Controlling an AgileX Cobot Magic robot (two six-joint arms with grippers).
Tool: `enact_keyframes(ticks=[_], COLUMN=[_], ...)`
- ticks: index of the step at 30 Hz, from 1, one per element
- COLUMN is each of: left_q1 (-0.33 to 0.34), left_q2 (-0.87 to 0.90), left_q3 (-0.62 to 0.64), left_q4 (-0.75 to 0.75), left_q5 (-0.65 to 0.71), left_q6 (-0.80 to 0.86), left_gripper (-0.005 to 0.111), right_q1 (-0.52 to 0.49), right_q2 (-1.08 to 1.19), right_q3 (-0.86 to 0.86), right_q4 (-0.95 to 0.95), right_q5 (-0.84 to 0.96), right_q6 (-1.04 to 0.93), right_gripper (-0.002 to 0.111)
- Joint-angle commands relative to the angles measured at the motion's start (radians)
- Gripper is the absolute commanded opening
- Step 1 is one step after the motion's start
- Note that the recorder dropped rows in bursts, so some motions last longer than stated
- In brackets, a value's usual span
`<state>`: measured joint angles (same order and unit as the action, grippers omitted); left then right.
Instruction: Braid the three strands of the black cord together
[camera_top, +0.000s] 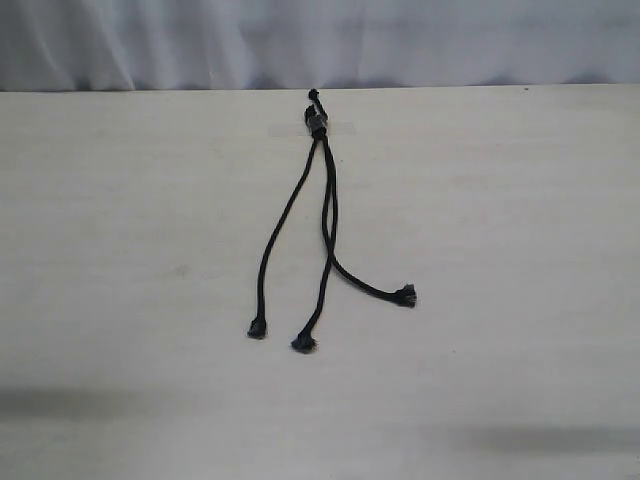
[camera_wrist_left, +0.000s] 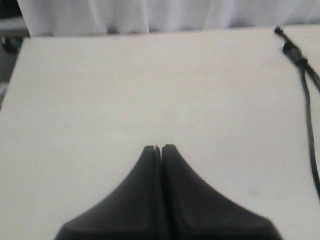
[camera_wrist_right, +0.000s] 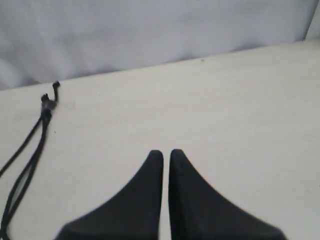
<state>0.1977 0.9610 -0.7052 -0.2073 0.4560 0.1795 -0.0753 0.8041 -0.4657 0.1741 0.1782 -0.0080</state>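
Layout: black cord (camera_top: 318, 123) flat on tabletop (camera_top: 120, 250), between your tools, inboard of each, well apart from both. Long axis: knot far, three strands (camera_top: 329, 240) trailing back, unbraided. Left tool (camera_wrist_left: 156, 148) pressed closed, empty. Right tool (camera_wrist_right: 166, 152) hairline gap, empty. Neither clearly nearer.

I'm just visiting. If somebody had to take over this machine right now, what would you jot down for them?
Left gripper: shut, empty, clear of the cord.
Right gripper: shut, empty, also clear of it.
Black cord: flat on the table, bound end on the far side, three strands spread loose towards the near side.
Done: no braiding.
Left: the whole braid.
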Motion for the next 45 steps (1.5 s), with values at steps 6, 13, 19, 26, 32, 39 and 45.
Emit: enact_keyframes(ticks=[6,13,19,26,32,39,45], left_q1=[-0.18,-0.351,-0.357,-0.348,-0.348,-0.348,-0.348], left_q2=[0.332,0.494,0.566,0.566,0.566,0.566,0.566], left_q3=[-0.083,-0.095,-0.165,-0.168,-0.168,-0.168,-0.168], left_q4=[0.01,0.015,0.014,0.014,0.024,0.034,0.034], left_q5=[0.062,0.018,0.086,0.172,0.203,0.186,0.171], left_q6=[-0.039,-0.185,-0.195,-0.195,-0.195,-0.179,-0.179], left_gripper=[0.0,0.0,0.0,0.0,0.0,0.0,0.0], right_q1=[0.12,0.356,0.489,0.567,0.577,0.577,0.577], right_q2=[0.396,0.729,0.951,1.129,1.207,1.265,1.294], right_q3=[-0.214,-0.428,-0.591,-0.73,-0.791,-0.825,-0.825], right_q4=[0.012,0.012,-0.034,-0.107,-0.112,-0.112,-0.112], right_q5=[0.237,0.343,0.399,0.487,0.484,0.461,0.458], right_q6=[-0.044,-0.081,-0.081,-0.085,-0.112,-0.112,-0.112], right_gripper=[0.004,0.004,0.01,0.034,0.041,0.041,0.037])
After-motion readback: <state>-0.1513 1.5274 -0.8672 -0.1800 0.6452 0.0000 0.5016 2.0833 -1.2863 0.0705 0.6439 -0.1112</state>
